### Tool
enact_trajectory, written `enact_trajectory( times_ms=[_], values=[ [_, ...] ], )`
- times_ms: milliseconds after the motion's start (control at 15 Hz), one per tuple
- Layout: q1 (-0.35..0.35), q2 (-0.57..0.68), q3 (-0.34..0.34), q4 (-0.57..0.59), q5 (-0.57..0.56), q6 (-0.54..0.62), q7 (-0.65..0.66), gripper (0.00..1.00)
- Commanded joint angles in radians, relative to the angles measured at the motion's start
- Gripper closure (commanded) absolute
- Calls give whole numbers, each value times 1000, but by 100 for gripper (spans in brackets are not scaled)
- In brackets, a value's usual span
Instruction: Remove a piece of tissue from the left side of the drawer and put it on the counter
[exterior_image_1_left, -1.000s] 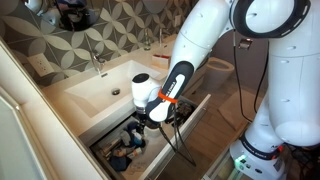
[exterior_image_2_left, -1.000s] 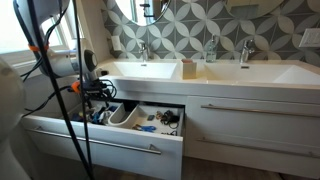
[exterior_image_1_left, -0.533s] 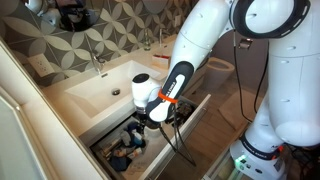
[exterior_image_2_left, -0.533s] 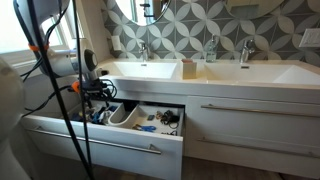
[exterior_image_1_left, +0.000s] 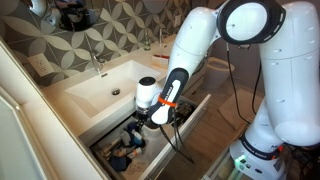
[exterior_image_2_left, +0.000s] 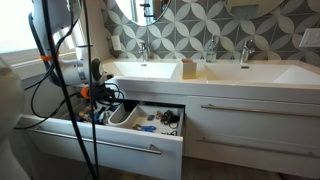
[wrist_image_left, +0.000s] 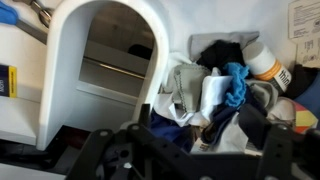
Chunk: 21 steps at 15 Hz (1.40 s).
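The drawer (exterior_image_2_left: 120, 143) under the sink counter is pulled open in both exterior views and is full of clutter (exterior_image_1_left: 128, 148). My gripper (exterior_image_1_left: 143, 122) hangs over the drawer's left part, also seen in an exterior view (exterior_image_2_left: 101, 103). In the wrist view a crumpled white piece of tissue (wrist_image_left: 186, 92) lies among dark cloth, next to a blue item (wrist_image_left: 236, 84). My gripper (wrist_image_left: 200, 132) is open just above this pile, its dark fingers wide apart on either side. Nothing is held.
A white arched holder (wrist_image_left: 105, 60) stands left of the tissue in the drawer. A bottle with an orange band (wrist_image_left: 266, 62) lies to the right. The counter (exterior_image_2_left: 200, 72) holds sinks (exterior_image_1_left: 105, 88) and faucets (exterior_image_2_left: 244, 52). A second drawer (exterior_image_2_left: 255, 108) is closed.
My arm's upper links have swung and the wrist has shifted slightly over the drawer's left part. The gripper stays open and the drawer's contents have not moved.
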Motion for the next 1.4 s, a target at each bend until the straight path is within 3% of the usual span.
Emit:
enact_trajectory(
  times_ms=[0, 133, 200, 333, 533, 800, 867, 1133, 1267, 1333],
  values=[
    [-90, 73, 89, 31, 72, 81, -103, 32],
    [-154, 105, 159, 44, 100, 83, -155, 46],
    [-169, 116, 174, 51, 107, 82, -171, 46],
    [-200, 139, 203, 67, 116, 79, -200, 58],
    [-237, 171, 233, 89, 125, 76, -228, 63],
    [-283, 208, 276, 113, 136, 74, -258, 80],
    [-295, 217, 287, 117, 136, 75, -264, 79],
    [-323, 239, 310, 130, 135, 67, -279, 90],
    [-331, 246, 316, 133, 134, 60, -283, 92],
    [-329, 247, 315, 135, 134, 55, -283, 88]
  ],
)
